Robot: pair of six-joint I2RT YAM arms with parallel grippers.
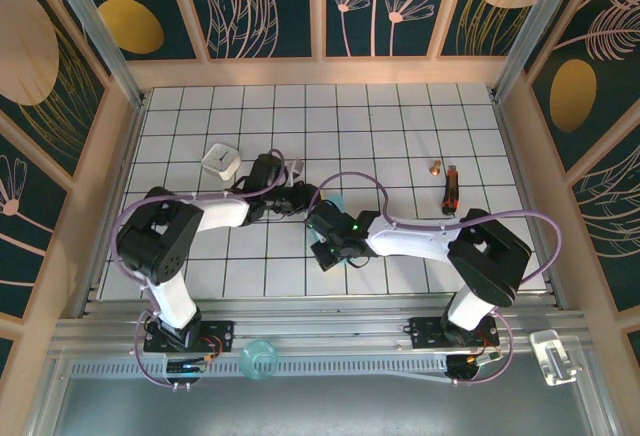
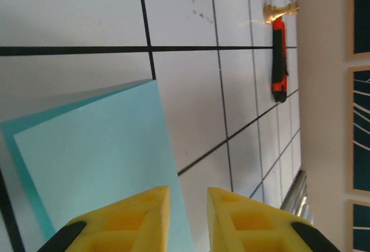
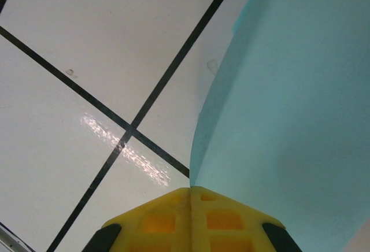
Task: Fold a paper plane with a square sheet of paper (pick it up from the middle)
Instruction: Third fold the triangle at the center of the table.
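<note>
Right claw clamped on the square sheet of paper, left claw slightly agape, we risk tearing it by tugging.

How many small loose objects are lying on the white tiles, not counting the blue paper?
3: a white block at the left, and a small brass piece beside a red-and-black tool at the right. More may be hidden.

The cell holds two robot arms, the left arm and the right arm, two grippers, the left gripper and the right gripper, one sheet of light-blue paper, one white square block, one red-and-black cutter, one small brass piece, one teal round object and one clear plastic piece.
</note>
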